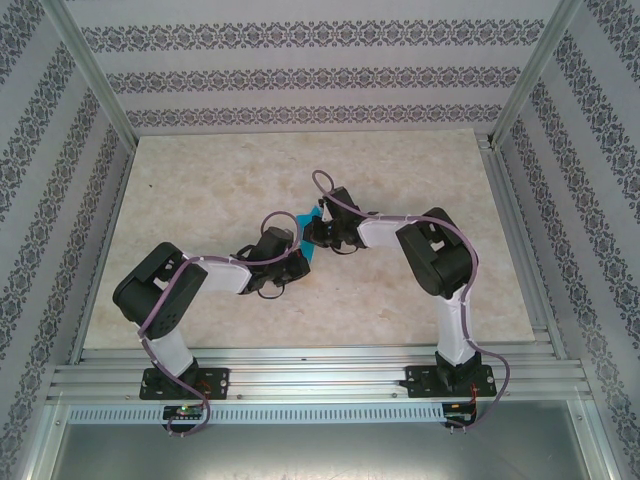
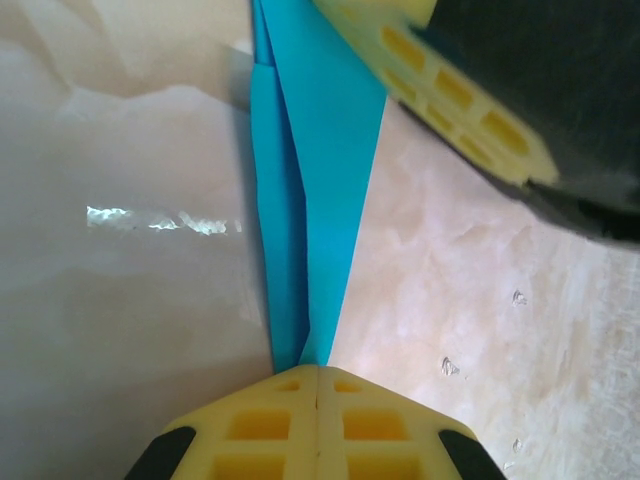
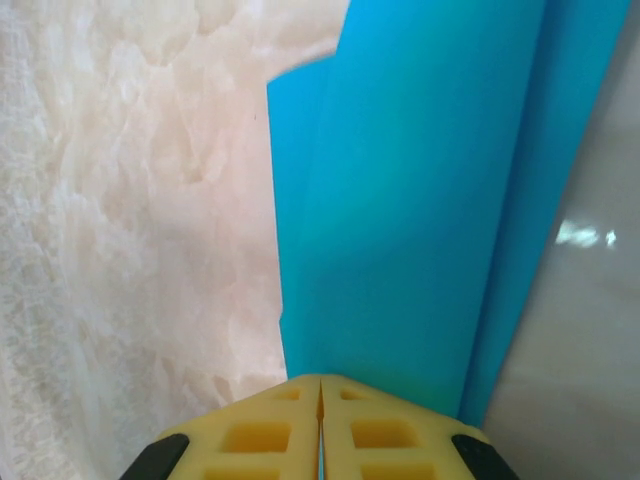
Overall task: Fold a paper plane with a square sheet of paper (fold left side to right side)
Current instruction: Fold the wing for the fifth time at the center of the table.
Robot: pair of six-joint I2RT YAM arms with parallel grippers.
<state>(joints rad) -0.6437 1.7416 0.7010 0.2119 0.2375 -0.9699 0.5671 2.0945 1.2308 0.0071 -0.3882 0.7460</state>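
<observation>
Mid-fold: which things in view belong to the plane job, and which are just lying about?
Job:
paper plane, blue, part-folded
left gripper, shut on its narrow tip
right gripper, nearly shut, over its middle

Just there:
marble-look table
patterned walls
aluminium frame

The paper plane (image 2: 320, 150) sits at the middle of the table (image 1: 200, 190). The left gripper (image 2: 318, 372) is at the plane's near-left, narrow tip, pinching it. The right gripper (image 3: 320, 382) is nearly shut, over the plane's middle.
</observation>
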